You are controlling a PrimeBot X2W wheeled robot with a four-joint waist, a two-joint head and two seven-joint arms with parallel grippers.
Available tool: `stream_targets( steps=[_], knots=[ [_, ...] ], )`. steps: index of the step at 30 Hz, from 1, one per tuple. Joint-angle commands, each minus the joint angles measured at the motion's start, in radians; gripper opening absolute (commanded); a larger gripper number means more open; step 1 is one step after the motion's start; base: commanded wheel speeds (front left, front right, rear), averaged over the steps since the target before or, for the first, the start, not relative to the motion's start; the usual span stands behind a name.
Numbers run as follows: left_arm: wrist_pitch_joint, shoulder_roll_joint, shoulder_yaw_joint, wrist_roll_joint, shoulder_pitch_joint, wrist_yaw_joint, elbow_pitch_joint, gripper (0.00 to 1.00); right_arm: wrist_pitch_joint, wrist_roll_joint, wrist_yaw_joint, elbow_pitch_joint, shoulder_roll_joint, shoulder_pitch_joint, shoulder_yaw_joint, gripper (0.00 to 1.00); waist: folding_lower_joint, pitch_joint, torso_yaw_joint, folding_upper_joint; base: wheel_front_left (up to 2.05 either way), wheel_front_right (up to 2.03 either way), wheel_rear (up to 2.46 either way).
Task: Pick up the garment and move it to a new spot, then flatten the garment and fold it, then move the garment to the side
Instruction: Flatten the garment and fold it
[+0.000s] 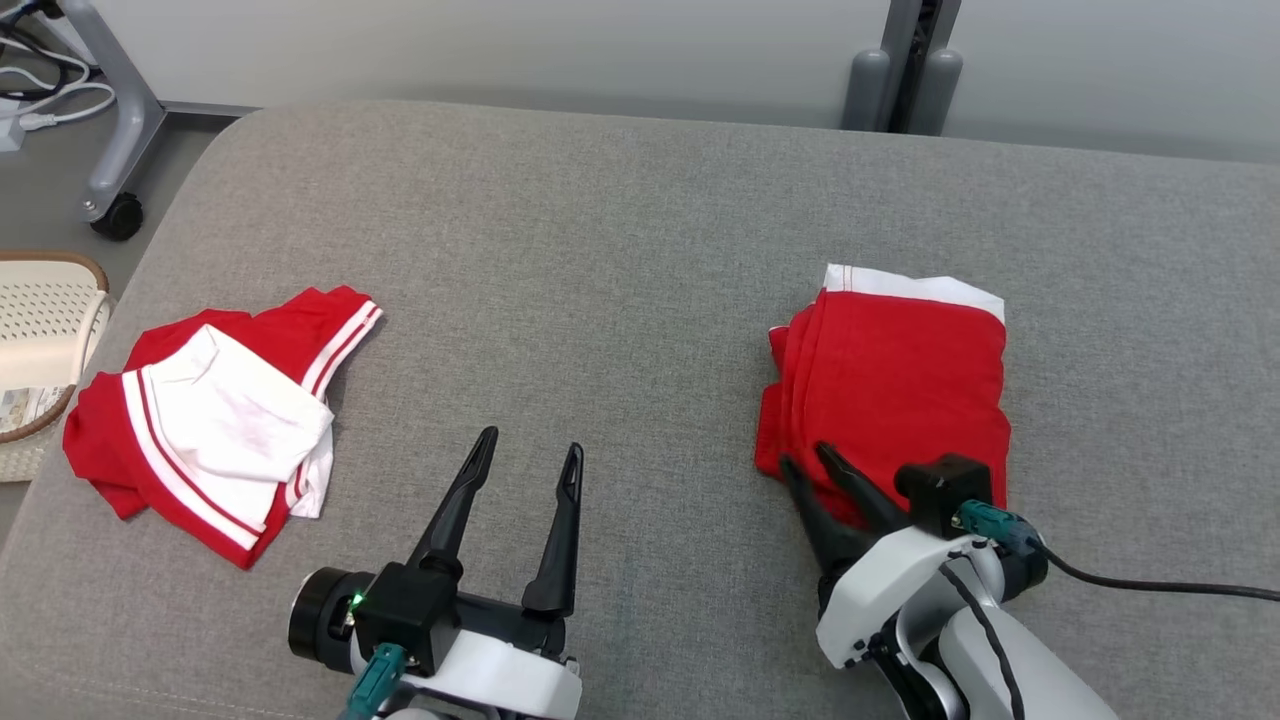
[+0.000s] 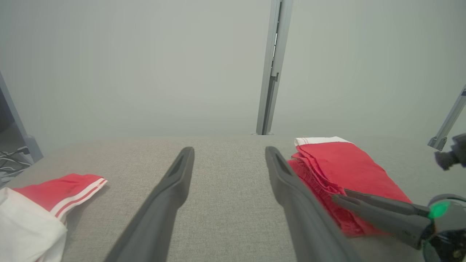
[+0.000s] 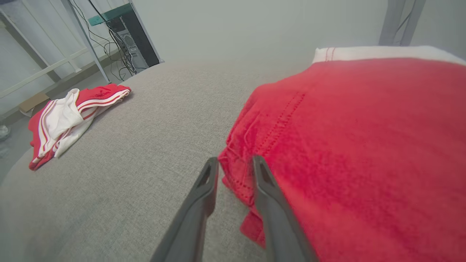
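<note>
A folded red garment [image 1: 890,380] with a white band at its far edge lies flat on the right part of the grey padded surface [image 1: 640,230]. My right gripper [image 1: 805,458] sits at its near left corner. In the right wrist view its fingers stand a little apart, with the garment's [image 3: 364,145] hem lying between the tips [image 3: 236,167]. My left gripper [image 1: 528,450] hovers open over bare surface in the middle, left of the folded garment [image 2: 346,171], with nothing between its fingers [image 2: 182,171].
A second, crumpled red and white garment [image 1: 210,420] lies at the surface's left edge. A woven basket [image 1: 40,330] stands on the floor beyond that edge. A wheeled grey stand [image 1: 118,215] is at the far left, and a post [image 1: 900,70] stands behind.
</note>
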Motion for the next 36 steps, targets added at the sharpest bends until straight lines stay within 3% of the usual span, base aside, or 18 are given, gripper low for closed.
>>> stream_targets(
  steps=[1,2,3,7,15,19,26,36],
  knots=[
    [0.001,0.004,0.002,-0.006,0.005,0.007,0.003,1.0,0.008,0.023,0.0,-0.003,-0.005,0.014,0.011,0.56,0.0,-0.003,-0.003,0.0,0.0,0.0,0.0],
    [0.001,0.004,0.003,-0.007,0.008,0.008,0.006,1.0,0.016,0.041,0.0,-0.003,-0.005,0.015,0.025,0.87,0.0,-0.004,-0.005,0.0,0.0,0.0,0.0],
    [0.001,0.003,0.003,-0.008,0.011,0.007,0.011,1.0,0.026,0.062,0.0,-0.006,-0.005,0.015,0.039,1.0,0.0,-0.006,-0.008,0.0,0.0,0.0,0.0],
    [0.001,0.004,0.015,-0.029,0.01,0.008,0.029,1.0,-0.014,0.128,0.0,-0.044,-0.007,-0.023,0.042,1.0,0.0,-0.01,-0.037,0.0,0.0,0.0,0.0],
    [0.001,0.003,0.062,-0.041,-0.023,0.003,0.014,1.0,-0.087,0.085,0.0,-0.094,-0.05,-0.047,-0.089,1.0,0.0,-0.02,-0.122,0.0,0.0,0.0,0.0],
    [0.001,0.004,0.091,-0.037,-0.031,-0.004,0.008,1.0,-0.092,0.002,0.0,-0.115,-0.07,-0.03,-0.173,1.0,0.0,-0.025,-0.173,0.0,0.0,0.0,0.0],
    [0.001,0.004,0.152,-0.044,-0.011,-0.007,-0.004,1.0,-0.092,-0.129,0.0,-0.236,-0.067,0.074,-0.276,1.0,0.0,-0.033,-0.236,0.0,0.0,0.0,0.0],
    [0.001,0.004,0.229,0.004,0.067,-0.026,-0.002,1.0,-0.092,-0.175,0.0,-0.408,-0.071,0.288,-0.322,1.0,0.0,-0.085,-0.244,0.0,0.0,0.0,0.0]
  ],
)
